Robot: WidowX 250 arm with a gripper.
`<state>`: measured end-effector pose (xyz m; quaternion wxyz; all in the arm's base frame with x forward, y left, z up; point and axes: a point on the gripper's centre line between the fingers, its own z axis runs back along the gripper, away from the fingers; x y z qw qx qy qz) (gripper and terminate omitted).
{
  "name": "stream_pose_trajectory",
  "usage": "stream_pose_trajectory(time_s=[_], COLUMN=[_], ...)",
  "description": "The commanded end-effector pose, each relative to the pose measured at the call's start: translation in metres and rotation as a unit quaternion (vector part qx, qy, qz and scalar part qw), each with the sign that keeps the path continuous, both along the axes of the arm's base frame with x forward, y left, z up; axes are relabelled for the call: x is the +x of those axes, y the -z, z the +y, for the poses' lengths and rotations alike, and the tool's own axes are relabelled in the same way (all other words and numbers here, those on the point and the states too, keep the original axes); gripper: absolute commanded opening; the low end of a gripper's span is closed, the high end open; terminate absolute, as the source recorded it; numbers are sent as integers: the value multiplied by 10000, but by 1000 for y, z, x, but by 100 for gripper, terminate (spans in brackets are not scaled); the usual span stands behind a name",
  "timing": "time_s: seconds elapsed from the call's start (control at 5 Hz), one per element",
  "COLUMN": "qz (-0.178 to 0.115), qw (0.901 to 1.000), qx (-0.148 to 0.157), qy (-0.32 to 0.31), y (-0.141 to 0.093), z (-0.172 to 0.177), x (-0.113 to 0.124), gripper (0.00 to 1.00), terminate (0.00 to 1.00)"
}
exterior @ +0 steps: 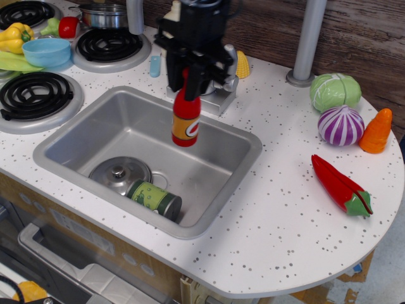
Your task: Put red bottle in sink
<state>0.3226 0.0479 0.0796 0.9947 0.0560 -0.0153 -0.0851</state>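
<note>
The red bottle hangs upright in the air over the middle of the sink, its orange-yellow label facing me. My black gripper is shut on the bottle's neck and cap from above. The bottle's base is above the sink floor and touches nothing. The gripper body hides most of the tap and the cream jug behind it.
In the sink lie a round metal lid and a green can. A red chili pepper, purple onion, green cabbage and orange carrot sit on the counter at right. Stove burners and a blue bowl are at left.
</note>
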Motion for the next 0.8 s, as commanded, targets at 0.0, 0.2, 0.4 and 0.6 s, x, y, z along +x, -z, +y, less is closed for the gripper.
stream_pose_trajectory(time_s=[0.0,0.2,0.4,0.6], qz=[-207,-145,-231,-231], qw=[9992,9993,9988,9988], qx=[-326,-315,-391,-391], qy=[134,159,203,203], y=[30,46,61,61], z=[23,28,32,32], x=[3,1,2,2], gripper=[0,0,0,100], terminate=[0,0,0,0])
